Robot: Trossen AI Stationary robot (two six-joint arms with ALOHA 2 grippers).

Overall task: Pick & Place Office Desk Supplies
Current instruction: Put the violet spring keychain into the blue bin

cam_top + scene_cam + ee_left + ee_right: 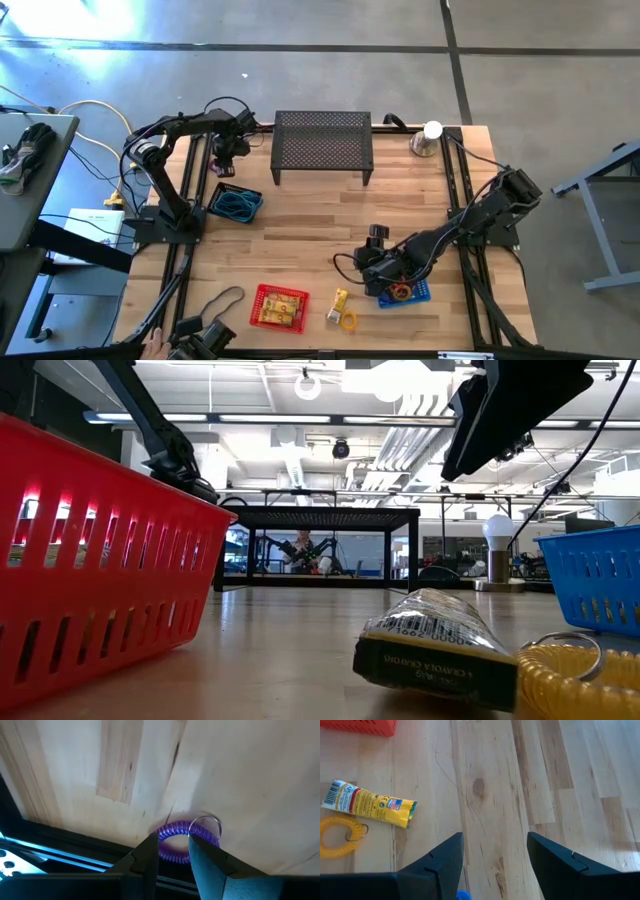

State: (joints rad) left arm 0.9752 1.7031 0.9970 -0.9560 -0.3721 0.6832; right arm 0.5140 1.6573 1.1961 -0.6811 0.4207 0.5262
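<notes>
L gripper (172,851) at table's 11 o'clock – jaws part open at purple coil ring (176,840); R gripper (495,851) at 4 o'clock, jaws apart – holds nothing, yellow packet (368,803) near

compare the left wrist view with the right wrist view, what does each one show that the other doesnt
Only the left wrist view shows a purple coil ring with a metal key ring, lying at the part-open left gripper fingers near the table edge. Only the right wrist view shows a yellow packet, a yellow coil ring, a red basket corner, and the right gripper open and empty. Both show the wooden table.
</notes>
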